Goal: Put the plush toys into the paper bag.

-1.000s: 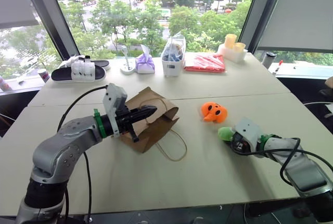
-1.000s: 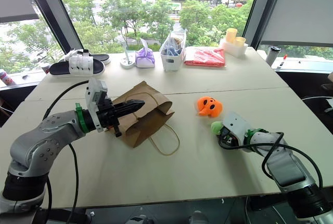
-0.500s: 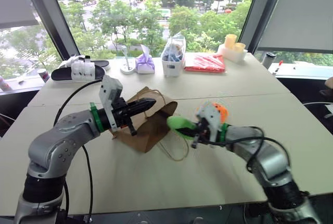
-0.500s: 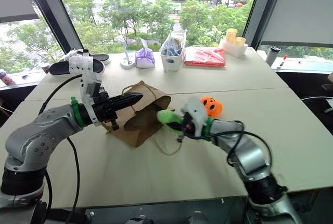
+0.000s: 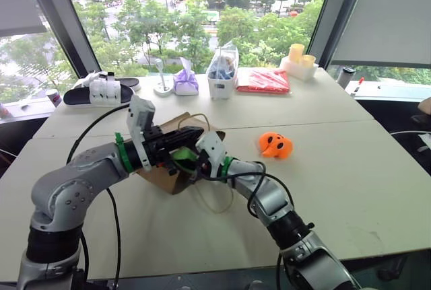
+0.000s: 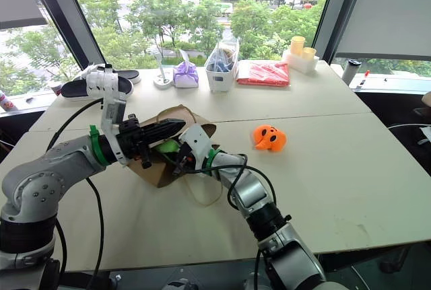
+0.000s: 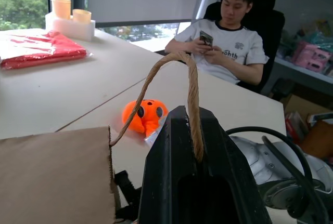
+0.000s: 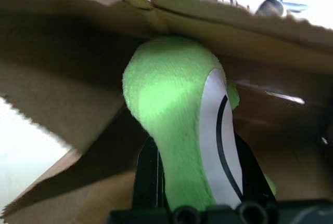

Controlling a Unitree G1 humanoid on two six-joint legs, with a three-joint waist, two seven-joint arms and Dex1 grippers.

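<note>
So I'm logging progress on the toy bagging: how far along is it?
Nothing is fully bagged yet. In hand: the left end effector is shut on the paper bag's string handle, holding the paper bag open, while the right end effector pushes the green plush toy through the mouth, gripping it. Left: release the green toy inside, then fetch the orange plush toy, which sits on the table.

The brown paper bag (image 6: 165, 162) lies on its side with its mouth open, the green plush toy (image 8: 179, 125) sits in that mouth, and the orange plush toy (image 5: 275, 144) lies well apart on the table.
</note>
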